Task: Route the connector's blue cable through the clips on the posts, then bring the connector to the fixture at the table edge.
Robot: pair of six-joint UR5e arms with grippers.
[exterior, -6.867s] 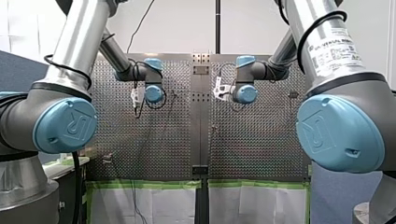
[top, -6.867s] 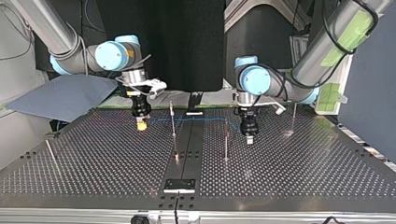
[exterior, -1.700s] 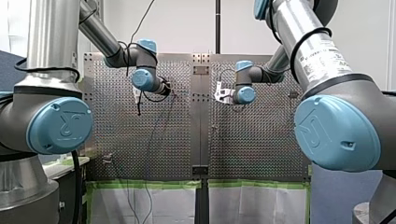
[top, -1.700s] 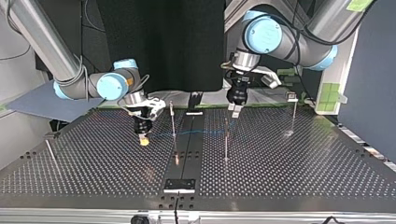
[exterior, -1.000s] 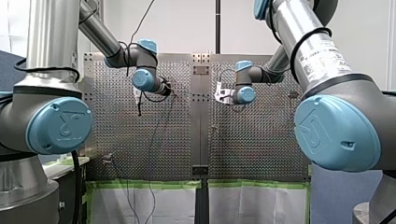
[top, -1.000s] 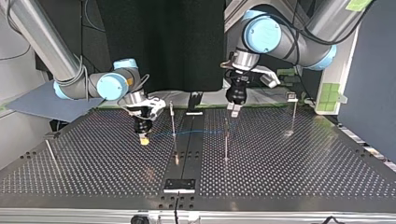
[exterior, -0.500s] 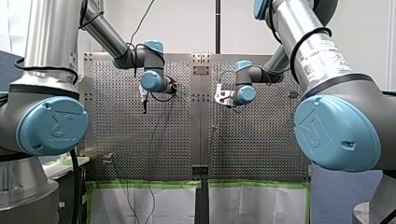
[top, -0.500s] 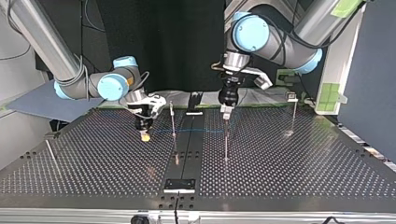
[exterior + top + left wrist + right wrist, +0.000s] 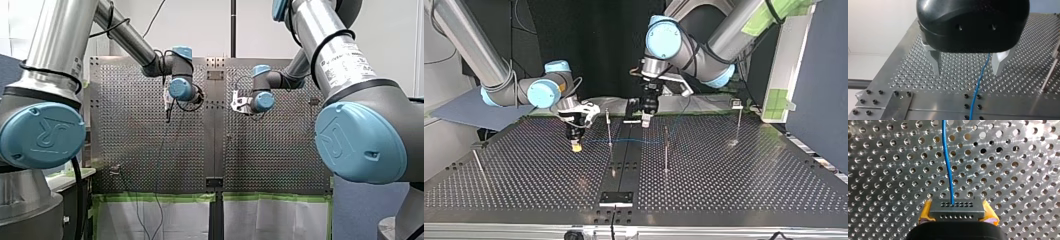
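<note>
In the right wrist view, my right tool [image 9: 957, 213] is clamped on the connector [image 9: 956, 208], a small dark block, hard-edged, with two rows of tiny holes in its face. The yellow pads [image 9: 927, 208] press on its two short ends. The blue cable [image 9: 947, 165] leaves one hole near the middle and runs away over the surface [image 9: 885, 170], a shiny metal sheet drilled all over with round holes. The block looks rigid and light, so the end grip should keep it. The cable is thin, limp and smooth, likely to sag or slide, and is best taken close to a post rather than mid-span. In the left wrist view, my left tool [image 9: 967, 72] stands with its bare metal fingers [image 9: 934, 61] wide apart, gripping nothing; the cable passes below and between them, nearer one finger, touching neither as far as I can tell. In the top view the cable runs from the connector past one thin upright post [image 9: 608, 125] toward a second post [image 9: 666, 150], with my left tool hanging above the stretch between them. A flat dark plate [image 9: 616, 198] at the near edge may be the fixture. In the front view both tools are small and far, and the cable cannot be made out.
</note>
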